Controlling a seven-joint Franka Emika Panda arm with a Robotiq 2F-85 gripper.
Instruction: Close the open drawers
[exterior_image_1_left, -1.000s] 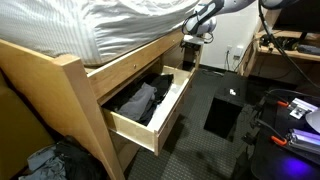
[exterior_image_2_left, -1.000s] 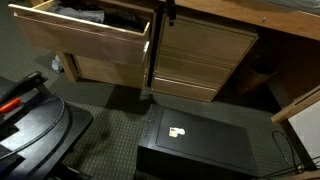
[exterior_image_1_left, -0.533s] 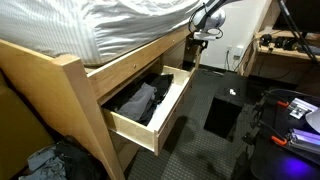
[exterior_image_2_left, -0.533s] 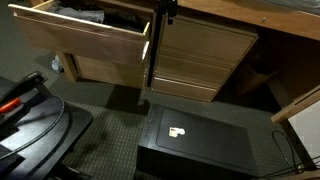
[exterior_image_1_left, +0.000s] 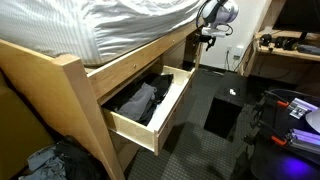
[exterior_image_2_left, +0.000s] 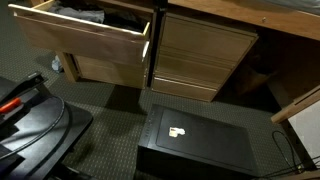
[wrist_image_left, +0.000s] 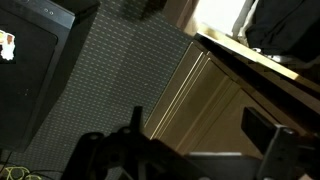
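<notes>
Open drawer (exterior_image_1_left: 170, 110) sits well below and apart from the tool (exterior_image_1_left: 208, 39).

dim, soft indoor light throughout; the wrist view is dark and blurred, with glare at top.

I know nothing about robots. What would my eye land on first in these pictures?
The pulled-out pine drawer under the bed, with dark clothes inside, dominates the middle of an exterior view. Up past its far end the robot's gripper hangs beside the rumpled pale bedding. A black box sits on the dark floor nearby.
</notes>
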